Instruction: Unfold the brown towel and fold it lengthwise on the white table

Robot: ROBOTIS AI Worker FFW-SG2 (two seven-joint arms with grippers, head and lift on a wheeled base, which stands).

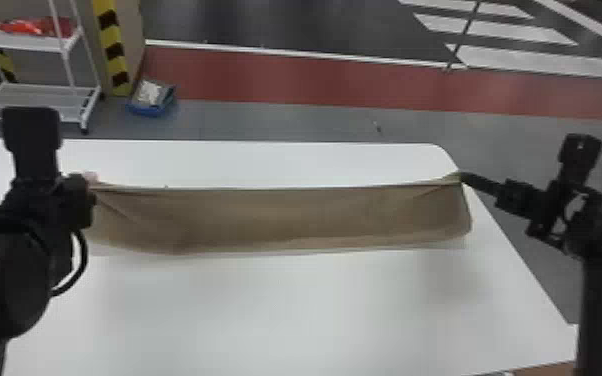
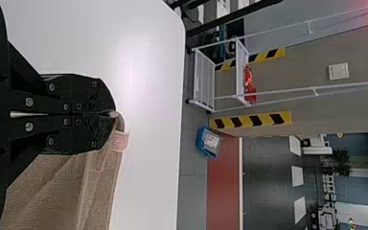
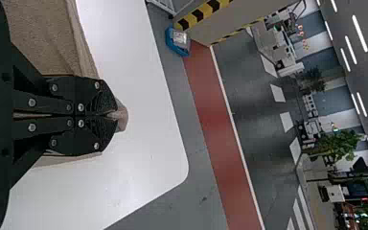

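The brown towel (image 1: 285, 215) hangs stretched between both grippers above the white table (image 1: 290, 310), its top edge nearly straight and its lower part near or on the tabletop. My left gripper (image 1: 92, 187) holds the towel's upper left corner; in the left wrist view the left gripper (image 2: 112, 114) is shut on that corner, beside a small pinkish tag (image 2: 120, 141). At the upper right corner is my right gripper (image 1: 461, 176). In the right wrist view the right gripper (image 3: 115, 115) is shut on the cloth, a bit of which pokes out past its tips.
The table's rounded far right corner (image 1: 437, 147) lies just behind the towel's right end. On the floor beyond the table are a white shelf rack (image 1: 40, 90) and a blue bin (image 1: 151, 107), near a yellow and black striped pillar (image 1: 115, 50).
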